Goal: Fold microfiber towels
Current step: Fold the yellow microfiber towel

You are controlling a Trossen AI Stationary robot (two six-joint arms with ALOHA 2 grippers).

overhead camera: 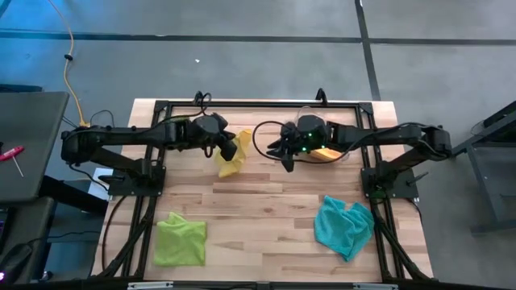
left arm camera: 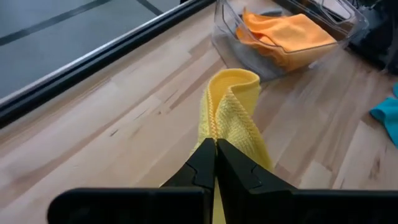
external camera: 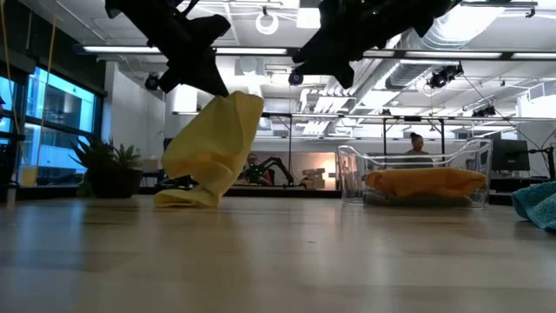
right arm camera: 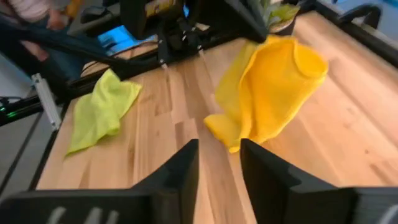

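Note:
A yellow towel (overhead camera: 230, 158) hangs from my left gripper (left arm camera: 216, 149), which is shut on it above the table's far middle. Its lower end (external camera: 187, 198) rests crumpled on the wood. My right gripper (right arm camera: 219, 163) hovers open just right of the yellow towel (right arm camera: 267, 93), touching nothing. A lime green towel (overhead camera: 179, 239) lies crumpled at the near left, and a teal towel (overhead camera: 343, 226) at the near right. An orange towel (external camera: 426, 183) lies inside the clear bin (external camera: 349, 174). My left gripper pinches a bunched part of the yellow towel (left arm camera: 217, 127) between its two fingers, coming from the table's left and slanting down. The cloth loops over in a fold beyond the fingertips and hangs slack below them. Its bottom end lies on the table.
The clear bin (overhead camera: 339, 155) stands at the far right of centre, behind my right arm. A small spiky plant (external camera: 109, 169) stands beyond the table, on the left. A black frame (overhead camera: 161, 105) runs along the table's edges. Bare wood lies between the lime and teal towels.

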